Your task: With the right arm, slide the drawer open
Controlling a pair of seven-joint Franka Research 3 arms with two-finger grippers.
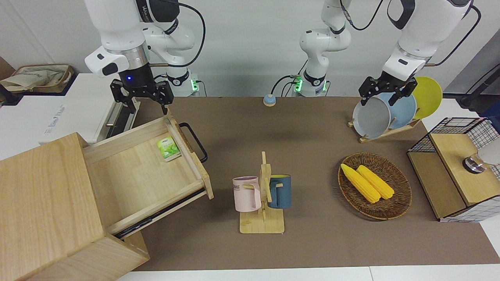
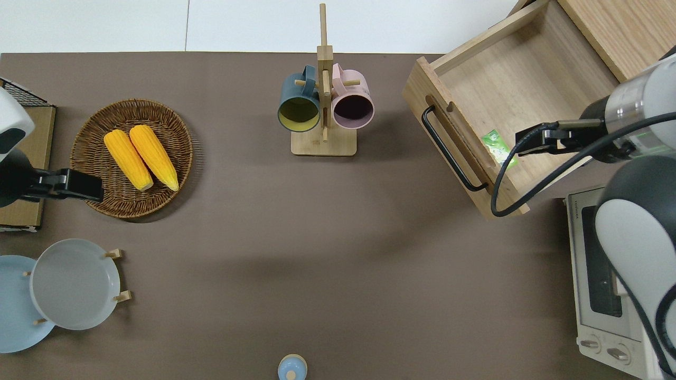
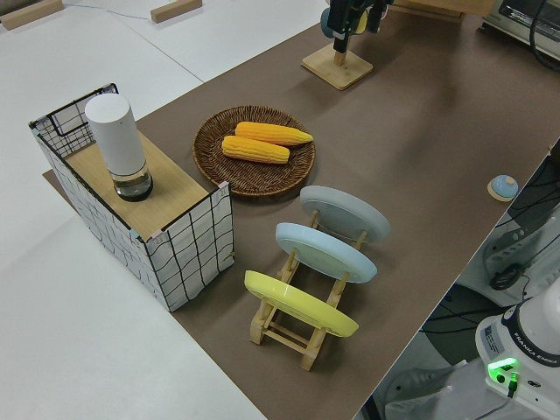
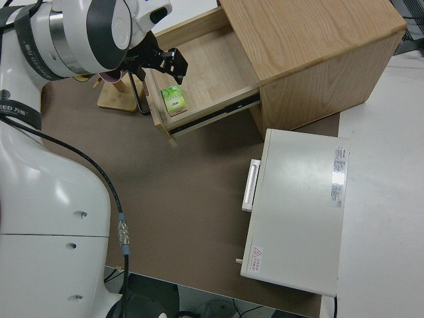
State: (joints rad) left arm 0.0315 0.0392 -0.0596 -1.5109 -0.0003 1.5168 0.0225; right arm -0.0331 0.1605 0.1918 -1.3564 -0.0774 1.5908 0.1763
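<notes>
The drawer (image 1: 144, 175) stands pulled well out, its handle (image 1: 194, 141) free. The right gripper (image 1: 141, 95) hangs above the drawer's 12 o'clock corner in the front view, fingers apparently spread, likely just released. The left arm is parked.

drawer (image 1: 140, 175) — pulled open, black handle (image 1: 194, 141)

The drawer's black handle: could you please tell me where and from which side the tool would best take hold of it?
Grip the black bar handle at the middle of its long straight run, coming from above with one finger on each side. It stands off the front of the drawer, leaving a gap for the inner finger. The drawer is already pulled out, and the right tool hangs open over its nearer corner.
</notes>
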